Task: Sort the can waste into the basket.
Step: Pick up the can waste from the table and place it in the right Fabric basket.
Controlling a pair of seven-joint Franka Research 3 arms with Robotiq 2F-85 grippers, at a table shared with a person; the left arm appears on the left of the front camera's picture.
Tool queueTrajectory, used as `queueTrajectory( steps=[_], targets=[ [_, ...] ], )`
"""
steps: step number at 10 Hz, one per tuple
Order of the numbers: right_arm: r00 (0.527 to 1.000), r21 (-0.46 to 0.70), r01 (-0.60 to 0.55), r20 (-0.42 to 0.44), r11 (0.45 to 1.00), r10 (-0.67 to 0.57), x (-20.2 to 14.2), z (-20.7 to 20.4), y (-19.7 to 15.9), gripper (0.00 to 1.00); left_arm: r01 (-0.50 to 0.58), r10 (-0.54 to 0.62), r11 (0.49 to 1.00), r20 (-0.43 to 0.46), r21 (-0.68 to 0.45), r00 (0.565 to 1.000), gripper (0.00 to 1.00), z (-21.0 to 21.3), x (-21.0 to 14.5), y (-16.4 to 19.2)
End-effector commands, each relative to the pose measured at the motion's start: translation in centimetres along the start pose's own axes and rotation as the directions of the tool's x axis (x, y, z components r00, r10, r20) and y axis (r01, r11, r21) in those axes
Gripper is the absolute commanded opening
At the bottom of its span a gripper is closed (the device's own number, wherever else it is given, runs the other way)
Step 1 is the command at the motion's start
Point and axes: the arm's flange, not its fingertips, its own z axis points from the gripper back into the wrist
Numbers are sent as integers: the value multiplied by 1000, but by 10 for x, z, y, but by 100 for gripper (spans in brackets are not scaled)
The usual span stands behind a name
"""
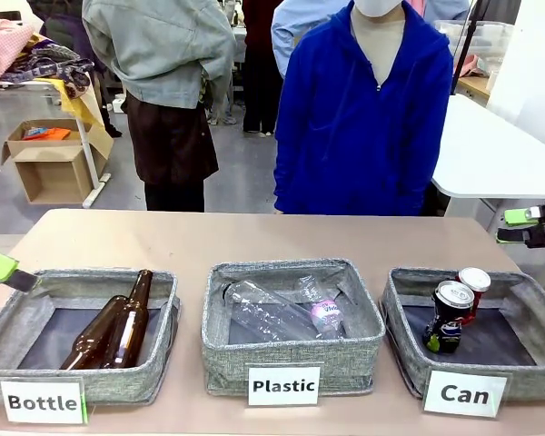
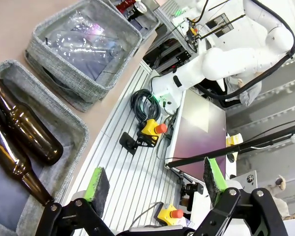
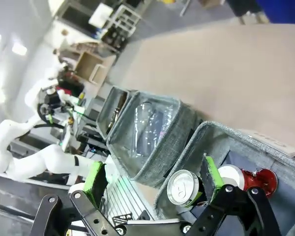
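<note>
Both cans stand in the grey basket (image 1: pixel 402 313) with the "Can" card, at the table's front right. The black can (image 1: pixel 448 318) is upright in front; the red and white can (image 1: pixel 475 282) leans just behind it. My right gripper (image 1: pixel 516 226) hovers open above and behind this basket, near the table's right edge. In the right wrist view my right gripper (image 3: pixel 152 177) is open and empty, with the black can's silver top (image 3: pixel 183 188), the red can (image 3: pixel 250 179) and the basket's rim (image 3: pixel 221 135) beyond it. My left gripper (image 2: pixel 155 179) is open and empty at the far left.
The "Bottle" basket (image 1: pixel 4 331) at front left holds two brown bottles (image 1: pixel 118 327). The "Plastic" basket (image 1: pixel 368 318) in the middle holds clear bottles (image 1: pixel 282 313). A person in a blue jacket (image 1: pixel 363 118) stands at the far side. Bare tabletop (image 1: pixel 254 232) lies behind the baskets.
</note>
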Motion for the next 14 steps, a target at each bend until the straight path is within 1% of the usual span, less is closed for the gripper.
queueTrajectory(
  steps=[1, 14],
  targets=[
    [1000, 37, 15, -9, 999, -15, -1, 1, -7, 100, 17, -17, 1000, -5, -4, 1000, 100, 0, -3, 0],
    [1000, 37, 15, -9, 999, -15, -1, 1, -7, 100, 17, -17, 1000, -5, -4, 1000, 100, 0, -3, 0]
  ],
)
